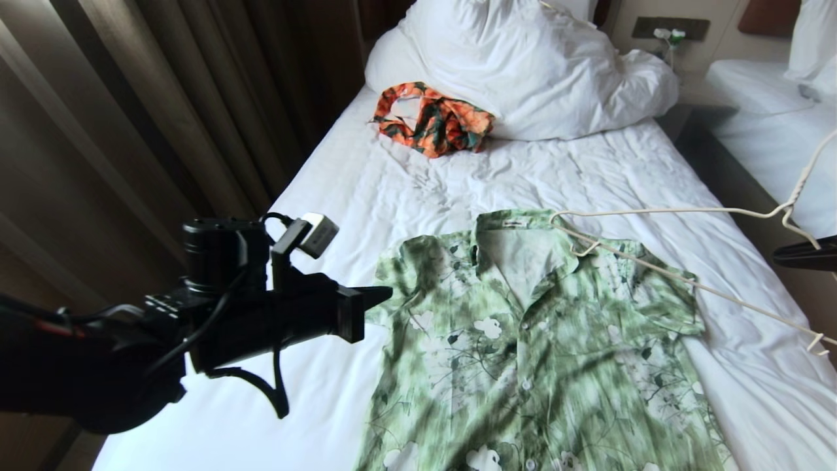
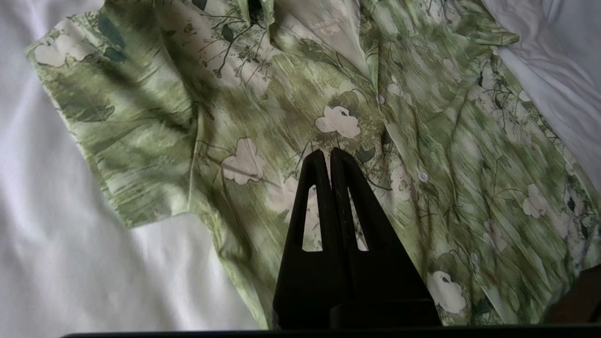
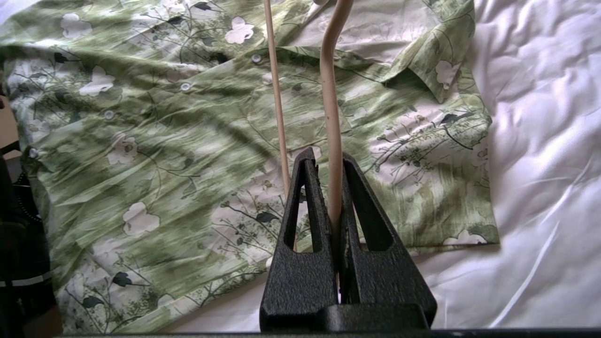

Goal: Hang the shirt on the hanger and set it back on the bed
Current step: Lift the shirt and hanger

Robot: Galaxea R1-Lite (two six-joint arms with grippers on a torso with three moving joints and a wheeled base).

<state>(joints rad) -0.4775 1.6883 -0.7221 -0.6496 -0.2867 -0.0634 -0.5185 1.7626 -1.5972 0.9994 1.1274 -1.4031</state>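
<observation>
Cream wire hanger (image 3: 330, 108) — pinched in right tool (image 3: 328, 162) — above crinkled shirt (image 1: 523, 340).

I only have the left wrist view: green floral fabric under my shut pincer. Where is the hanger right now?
Observer: The right pincer is shut on the hanger, holding it above the shirt near its collar.
Operator: Is the hanger inside the shirt yet?
Observer: No. In the head view its far end sits at the collar, over the fabric.
Operator: Anything else on the bed?
Observer: An orange patterned garment lies crumpled by the duvet, well beyond the shirt.
</observation>
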